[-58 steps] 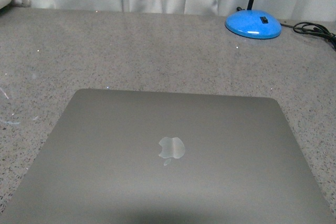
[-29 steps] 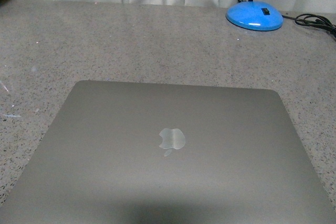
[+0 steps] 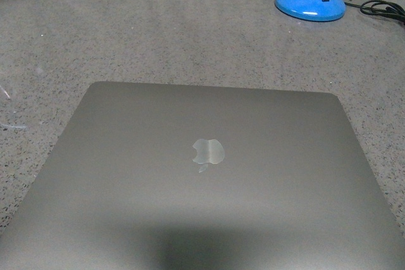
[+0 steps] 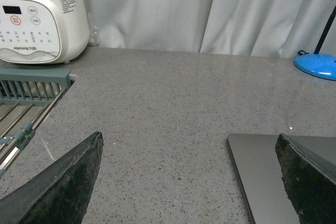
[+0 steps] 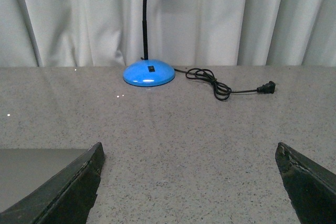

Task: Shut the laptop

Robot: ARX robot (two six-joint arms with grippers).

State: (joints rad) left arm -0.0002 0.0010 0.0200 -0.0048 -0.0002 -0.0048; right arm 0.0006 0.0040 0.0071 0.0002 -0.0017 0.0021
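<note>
The laptop [image 3: 202, 181] is seen lid-down on the speckled counter [image 3: 190, 36], apparently fully shut, though its front edge is out of frame. Left gripper [image 4: 191, 182] and right gripper [image 5: 189, 182] are spread wide, holding nothing. Compared with a second ago, the blue lamp base [image 3: 310, 2] sits higher in frame.

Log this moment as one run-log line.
laptop: lid down, logo up | left hand: open, empty | right hand: open, empty | desk lamp: unplugged
</note>
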